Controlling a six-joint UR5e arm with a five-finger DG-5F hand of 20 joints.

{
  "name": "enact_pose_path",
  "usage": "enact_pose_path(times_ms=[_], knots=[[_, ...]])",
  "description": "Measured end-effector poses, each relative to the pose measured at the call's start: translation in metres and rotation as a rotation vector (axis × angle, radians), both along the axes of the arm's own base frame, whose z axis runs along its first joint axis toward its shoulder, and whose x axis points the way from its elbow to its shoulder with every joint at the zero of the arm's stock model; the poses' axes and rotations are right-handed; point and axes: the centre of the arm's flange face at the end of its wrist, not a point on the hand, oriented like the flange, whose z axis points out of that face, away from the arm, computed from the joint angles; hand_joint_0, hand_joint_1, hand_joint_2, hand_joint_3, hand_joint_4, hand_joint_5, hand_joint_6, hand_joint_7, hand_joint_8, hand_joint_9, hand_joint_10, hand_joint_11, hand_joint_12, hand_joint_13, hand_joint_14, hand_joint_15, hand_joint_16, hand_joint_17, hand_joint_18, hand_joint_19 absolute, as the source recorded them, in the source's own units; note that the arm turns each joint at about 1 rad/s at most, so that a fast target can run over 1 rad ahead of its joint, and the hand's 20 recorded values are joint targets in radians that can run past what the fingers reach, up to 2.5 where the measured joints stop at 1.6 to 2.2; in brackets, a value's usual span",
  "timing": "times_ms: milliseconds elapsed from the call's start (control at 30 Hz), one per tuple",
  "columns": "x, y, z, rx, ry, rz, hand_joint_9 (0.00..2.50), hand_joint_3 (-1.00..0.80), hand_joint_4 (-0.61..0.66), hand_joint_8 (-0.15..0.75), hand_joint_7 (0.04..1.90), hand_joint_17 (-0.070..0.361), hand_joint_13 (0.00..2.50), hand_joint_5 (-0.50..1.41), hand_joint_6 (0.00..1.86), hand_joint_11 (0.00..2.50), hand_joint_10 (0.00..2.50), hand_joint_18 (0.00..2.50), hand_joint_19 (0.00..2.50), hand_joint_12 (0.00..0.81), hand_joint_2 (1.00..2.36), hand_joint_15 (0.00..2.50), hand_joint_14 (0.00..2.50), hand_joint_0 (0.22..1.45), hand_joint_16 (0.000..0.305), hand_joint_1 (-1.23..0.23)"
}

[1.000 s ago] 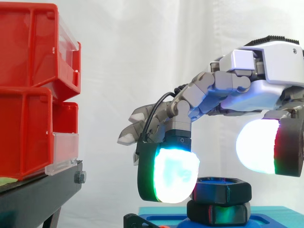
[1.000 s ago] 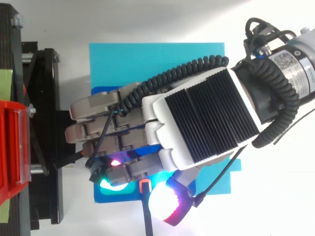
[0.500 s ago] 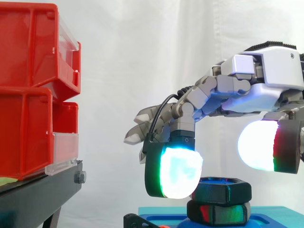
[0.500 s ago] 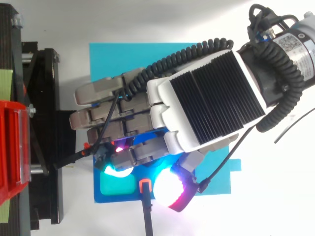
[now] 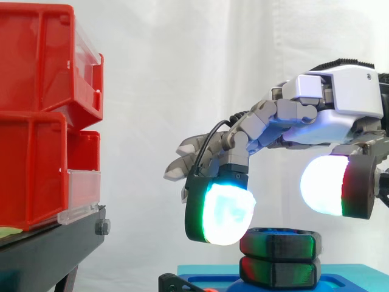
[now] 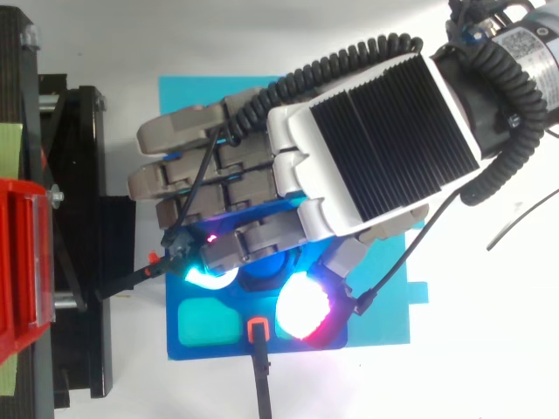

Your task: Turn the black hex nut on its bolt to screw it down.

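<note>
We judge the black plastic hex nut (image 5: pixel 279 243) rigid and light; the spread robot hand (image 5: pixel 343 100) should pinch opposite flats.

Black hex nut (image 5: pixel 278 244) – upper of 2 stacked hex pieces, lying flat & level, flat faces showing side-on in the side view. Directly under it sits a 2nd black hex piece (image 5: pixel 279 272) of approx. the same width; the two touch or nearly so, w/ only a thin dark seam between. Edges roughly lined up. Both are matte black w/ green & reddish sheen on the side faces. Bolt hidden inside the stack – can't see the thread. Stack stands upright on the blue base (image 6: pixel 218 352).
</note>
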Motion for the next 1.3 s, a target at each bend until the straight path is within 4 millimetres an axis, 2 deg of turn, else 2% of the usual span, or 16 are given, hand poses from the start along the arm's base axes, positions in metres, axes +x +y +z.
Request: enact_pose_path(times_ms=[500,700,933,1300], knots=[[-0.002,-0.009,0.001,0.000,-0.005,0.007,0.57,-0.50,0.22,0.252,0.60,0.032,0.37,-0.21,0.83,0.35,0.01,0.12,0.13,0.130,1.00,0.00,0.00,0.53,0.014,-0.48],[0.004,-0.002,0.020,0.004,-0.013,0.016,0.57,-0.50,0.22,0.251,0.60,0.032,0.37,-0.21,0.83,0.36,0.01,0.11,0.14,0.130,1.00,0.00,0.00,0.53,0.014,-0.48],[0.009,0.014,0.043,0.003,0.003,0.016,0.57,-0.50,0.22,0.252,0.60,0.033,0.37,-0.21,0.81,0.35,0.01,0.10,0.14,0.131,1.00,0.00,0.00,0.53,0.015,-0.48],[0.014,0.048,0.037,-0.016,0.023,-0.001,0.57,-0.50,0.22,0.253,0.60,0.032,0.36,-0.21,0.83,0.36,0.01,0.08,0.14,0.136,1.00,0.00,0.00,0.53,0.014,-0.48]])
